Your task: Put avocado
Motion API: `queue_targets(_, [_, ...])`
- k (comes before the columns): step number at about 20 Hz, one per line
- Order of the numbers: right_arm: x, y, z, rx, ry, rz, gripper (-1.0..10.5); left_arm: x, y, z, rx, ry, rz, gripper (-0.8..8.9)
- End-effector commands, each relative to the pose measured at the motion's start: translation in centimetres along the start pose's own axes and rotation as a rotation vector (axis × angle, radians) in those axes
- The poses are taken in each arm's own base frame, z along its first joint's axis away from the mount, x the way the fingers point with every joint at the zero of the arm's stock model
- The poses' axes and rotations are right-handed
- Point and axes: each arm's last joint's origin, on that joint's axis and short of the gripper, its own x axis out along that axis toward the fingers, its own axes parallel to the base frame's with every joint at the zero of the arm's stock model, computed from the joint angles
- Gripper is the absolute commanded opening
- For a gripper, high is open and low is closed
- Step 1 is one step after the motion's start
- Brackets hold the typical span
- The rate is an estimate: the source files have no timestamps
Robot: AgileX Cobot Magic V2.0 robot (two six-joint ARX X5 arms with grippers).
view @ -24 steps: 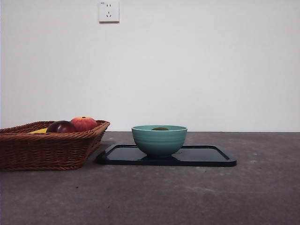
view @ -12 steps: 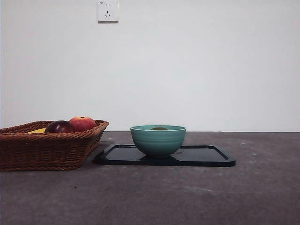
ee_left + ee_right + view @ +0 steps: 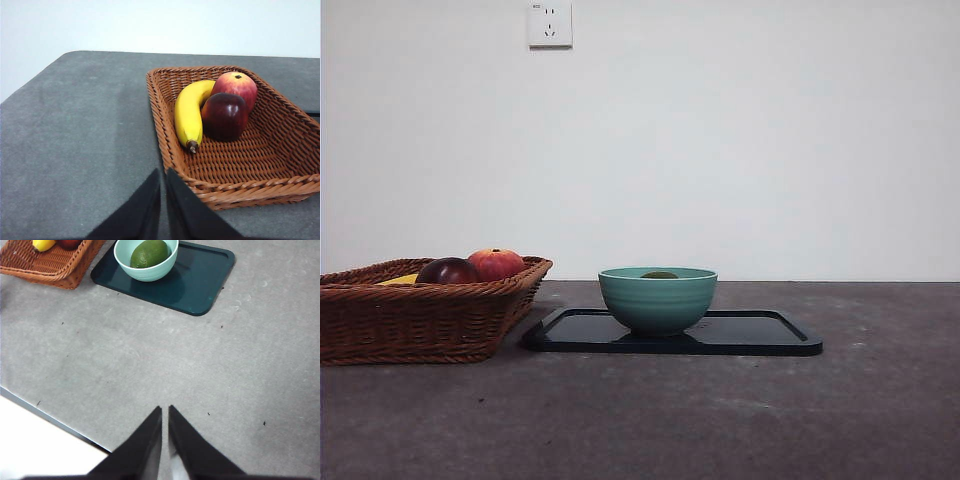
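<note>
The olive-green avocado (image 3: 149,253) lies inside the teal bowl (image 3: 125,262); in the front view only its top (image 3: 659,274) peeks over the bowl's rim (image 3: 657,298). The bowl stands on the left part of a dark tray (image 3: 760,335). My right gripper (image 3: 165,412) is shut and empty, hanging over bare table well back from the tray (image 3: 200,280). Beside the wicker basket's near corner, my left gripper (image 3: 163,175) is shut and holds nothing. Neither arm shows in the front view.
The wicker basket (image 3: 420,320) stands left of the tray and holds a banana (image 3: 189,112), a red-orange fruit (image 3: 235,85) and a dark maroon fruit (image 3: 224,116). In the right wrist view the table's near edge (image 3: 45,415) runs close below the gripper.
</note>
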Motion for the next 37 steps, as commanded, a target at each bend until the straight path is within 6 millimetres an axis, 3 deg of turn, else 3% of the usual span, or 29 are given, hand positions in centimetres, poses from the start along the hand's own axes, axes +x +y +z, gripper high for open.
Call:
queue_targets(1, [-0.2, 0.1, 0.2, 0.002, -0.013, 0.013, 0.2, 0.2, 0.0, -0.7, 0.017, 0.025, 0.01, 0.19])
queue_targets(12, [-0.3, 0.0, 0.1, -0.007, -0.021, 0.006, 0.2, 0.2, 0.0, -0.7, 0.017, 0.025, 0.01, 0.19])
queue_targets(14, [-0.8, -0.6, 0.2, -0.119, -0.116, -0.137, 0.2, 0.2, 0.0, -0.7, 0.017, 0.025, 0.01, 0.19])
queue_targets(17, [-0.9, -1.5, 0.2, -0.056, -0.353, -0.328, 0.2, 0.2, 0.0, -0.7, 0.017, 0.025, 0.01, 0.19])
queue_targets(21, [3.5, -3.1, -0.7, -0.106, -0.594, -0.451, 0.2, 0.2, 0.0, -0.7, 0.017, 0.025, 0.01, 0.19])
queue_targets(26, [10.0, -6.0, -4.2, -0.099, -0.686, -0.426, 0.2, 0.2, 0.0, -0.7, 0.017, 0.025, 0.01, 0.19])
queue_targets(30, [11.8, -7.2, -6.0, -0.079, -0.682, -0.468, 0.2, 0.2, 0.0, -0.7, 0.017, 0.025, 0.01, 0.19])
queue_targets(37, [13.0, -8.4, -7.6, -0.036, -0.653, -0.534, 0.2, 0.2, 0.0, -0.7, 0.017, 0.025, 0.01, 0.19])
